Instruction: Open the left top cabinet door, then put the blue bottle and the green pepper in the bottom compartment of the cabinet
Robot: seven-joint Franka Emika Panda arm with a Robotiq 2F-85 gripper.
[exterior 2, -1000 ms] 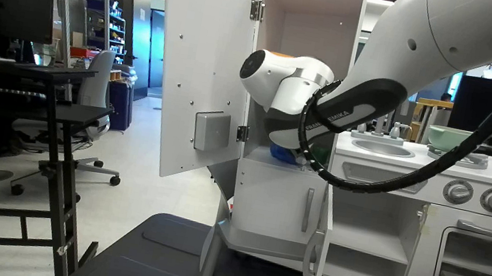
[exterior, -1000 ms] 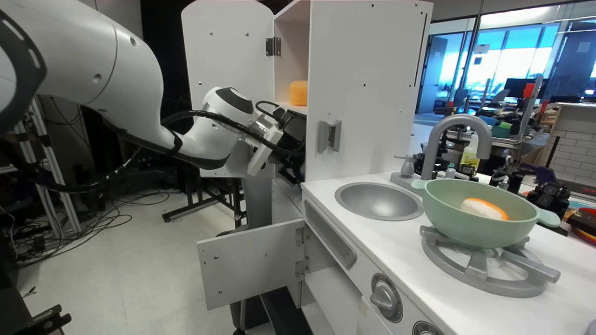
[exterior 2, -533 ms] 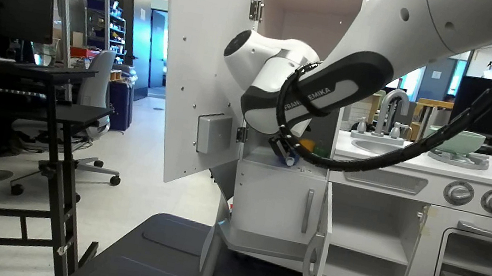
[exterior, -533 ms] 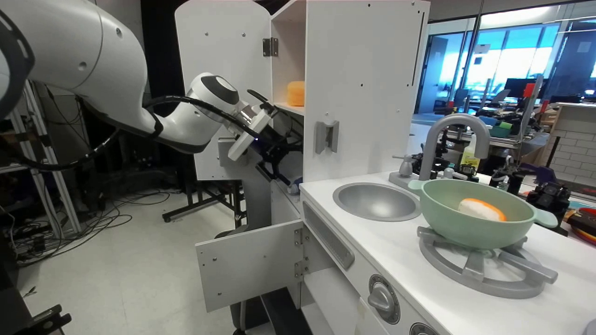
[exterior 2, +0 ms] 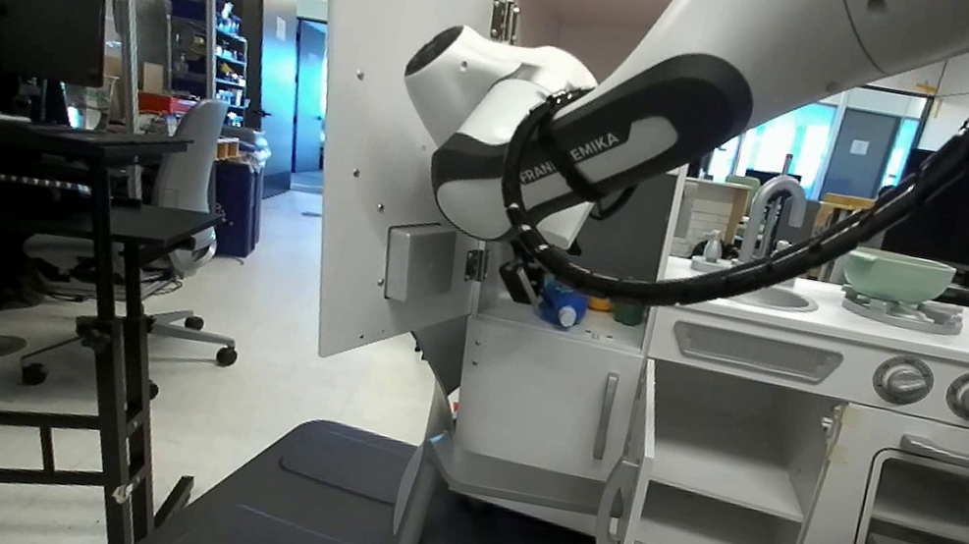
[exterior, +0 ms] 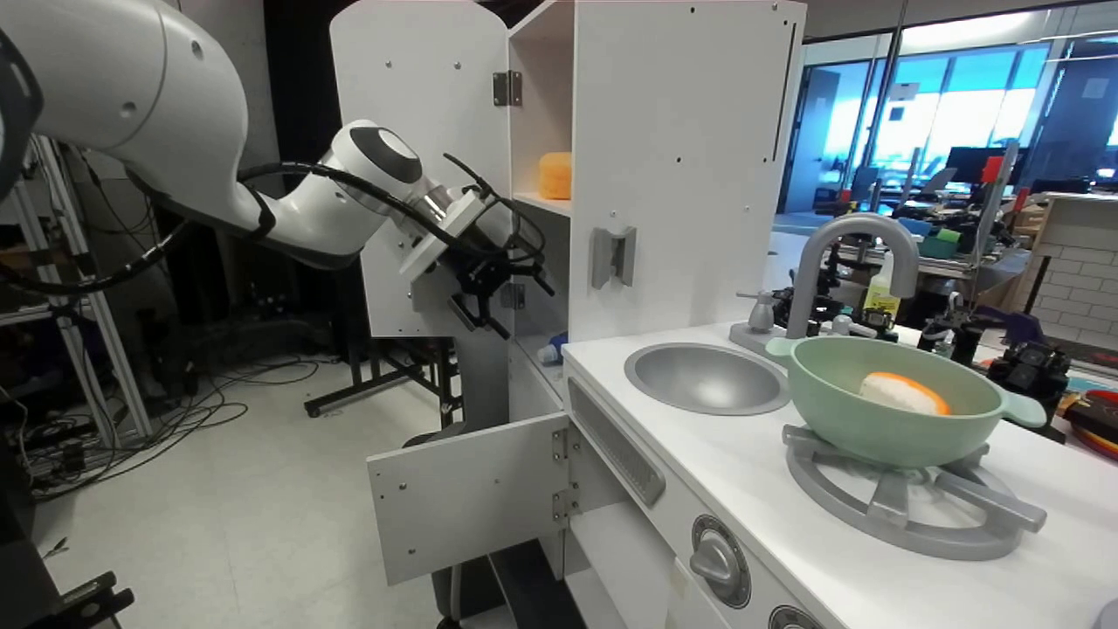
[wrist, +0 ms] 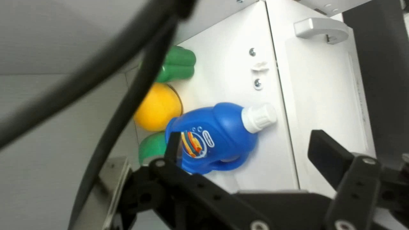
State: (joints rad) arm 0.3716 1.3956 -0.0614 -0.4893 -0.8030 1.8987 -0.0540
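Observation:
The left top cabinet door [exterior: 419, 79] stands wide open in both exterior views [exterior 2: 405, 99]. The blue bottle [wrist: 217, 134], with a white cap, lies on its side on the floor of the bottom compartment [wrist: 227, 80]. It also shows in both exterior views [exterior: 555, 349] [exterior 2: 561, 303]. The green pepper [wrist: 180, 64] lies deeper in the same compartment, partly behind a dark cable; it shows small in an exterior view [exterior 2: 628, 313]. My gripper [wrist: 249, 148] is open and empty, outside the front of the cabinet [exterior: 681, 105]. One finger overlaps the bottle's base in the wrist view.
A yellow-orange object [wrist: 159, 107] and another green object [wrist: 151, 147] lie behind the bottle. An orange item [exterior: 555, 175] sits on the shelf above. A lower door [exterior: 472, 494] swings out below. A pale green bowl [exterior: 900, 402] stands on the burner beside the sink [exterior: 709, 377].
The arm has drawn back, out of the bottom compartment towards the open door. The blue bottle, hidden behind the arm before, now shows more fully.

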